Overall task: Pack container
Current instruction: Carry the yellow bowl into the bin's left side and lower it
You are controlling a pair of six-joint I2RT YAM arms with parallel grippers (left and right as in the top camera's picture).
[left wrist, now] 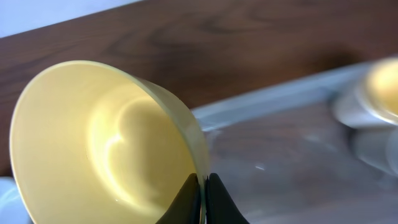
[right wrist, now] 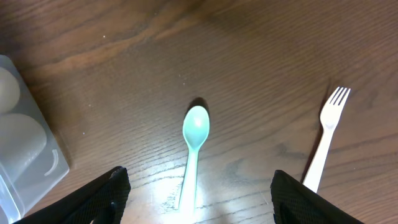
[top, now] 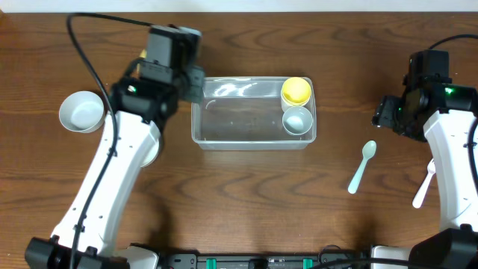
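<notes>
Left fingers: the left gripper (left wrist: 202, 186) has its two dark fingertips (left wrist: 186, 200) pressed together on the thin rim of a yellow bowl (left wrist: 106, 143).
Yellow bowl: tilted on its side with the empty inside facing the wrist camera. It is off the table, just beside the container's left end.
Right fingers: the right gripper (right wrist: 199, 176) has its fingers (right wrist: 99, 199) set wide apart, with nothing clamped between them.
Under the right gripper: a pale green spoon (right wrist: 194, 149) lies on the wood, bowl end pointing away from the camera. The fingers do not touch it.
Container: the clear tub (top: 254, 144) sits at the middle of the table (top: 246, 217), long side running left to right.
Container's contents: a small yellow cup (top: 296, 90) and a small white cup (top: 296, 120) stand side by side at its right end. The rest of the floor is bare.
Beside the spoon: a white fork (right wrist: 326, 134) lies to its right, apart from it, tines pointing away.
Spoon and container: well apart, with only the tub's corner showing at the left edge of the right wrist view.
Far left: a round white bowl (top: 82, 111) stands upright on the table, apart from the container.
</notes>
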